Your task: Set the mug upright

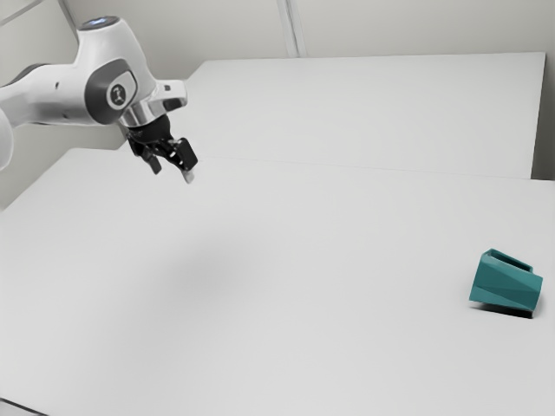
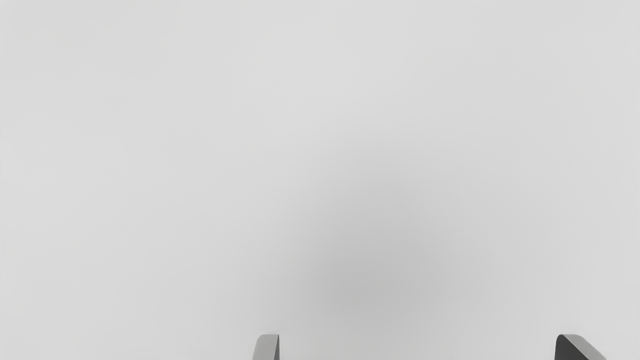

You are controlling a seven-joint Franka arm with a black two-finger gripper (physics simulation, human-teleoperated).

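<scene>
In the exterior view my gripper (image 1: 172,176) hangs high above the table, toward the upper left. The wrist view has the gripper (image 2: 417,345) open, its two fingertips wide apart with nothing between them. A teal, faceted mug (image 1: 505,284) lies tipped over on the table near the exterior view's right edge, a long way from the gripper. Its handle side points up, and a dark shadow lies under it.
The white table (image 1: 303,347) stretches between the arm and the mug, with a soft shadow on it below the hand. A pale raised panel or surface (image 1: 373,113) stands behind it. A thin dark line crosses the exterior view's lower left corner.
</scene>
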